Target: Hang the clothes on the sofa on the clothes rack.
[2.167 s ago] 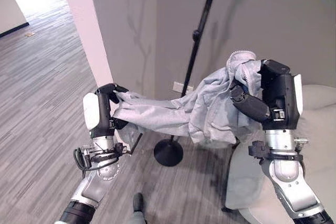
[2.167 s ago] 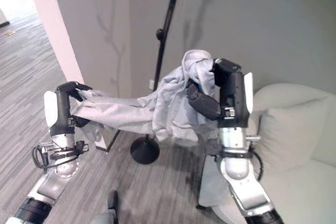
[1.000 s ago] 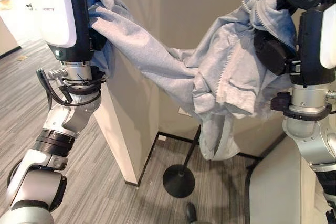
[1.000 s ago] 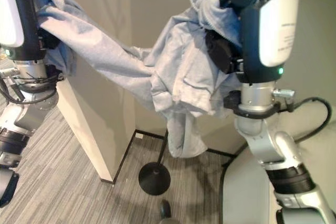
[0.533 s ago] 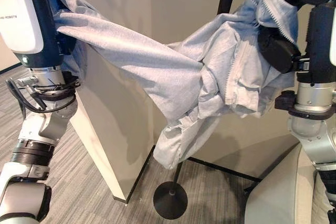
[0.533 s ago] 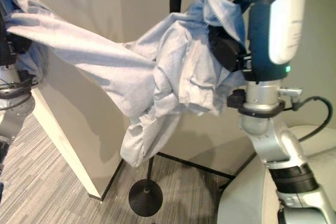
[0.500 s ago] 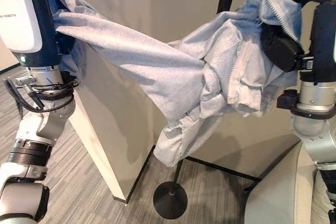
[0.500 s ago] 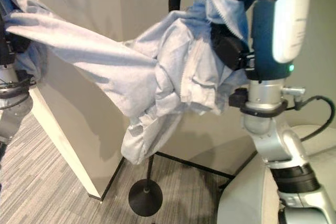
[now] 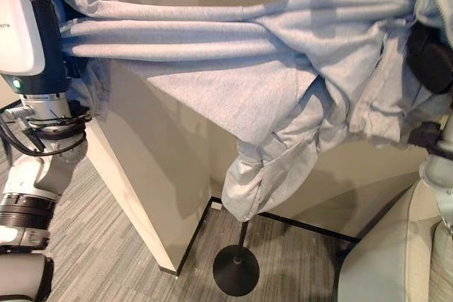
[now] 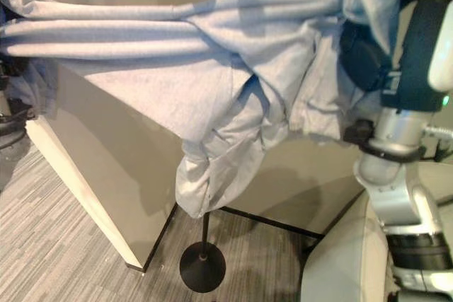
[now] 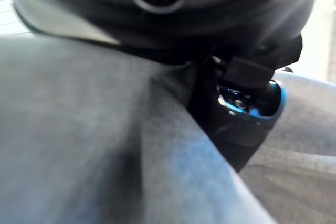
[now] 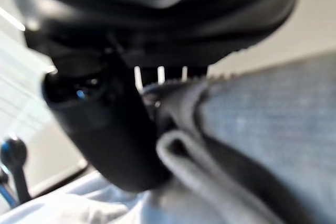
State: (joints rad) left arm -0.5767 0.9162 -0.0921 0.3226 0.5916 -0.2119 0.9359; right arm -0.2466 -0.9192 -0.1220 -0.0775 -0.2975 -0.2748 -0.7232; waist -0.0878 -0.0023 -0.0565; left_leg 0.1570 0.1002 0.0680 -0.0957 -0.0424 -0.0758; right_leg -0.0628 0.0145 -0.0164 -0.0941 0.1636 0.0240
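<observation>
Grey hooded jacket (image 9: pixel 269 68) stretched high between left hand (image 9: pixel 32 30) and right hand (image 10: pixel 396 47), fingers of both clamped on cloth, in front of black clothes rack (image 10: pixel 205 245). Next, presumably: lowering collar onto a hook.

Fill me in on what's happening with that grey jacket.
The robot holds a light grey zip-up jacket stretched out high between both hands. The left hand grips one end, the right hand grips the bunched zipper end. The black clothes rack stands behind the jacket, its pole rising above the cloth. One sleeve dangles down. The jacket is not yet hung.
</observation>
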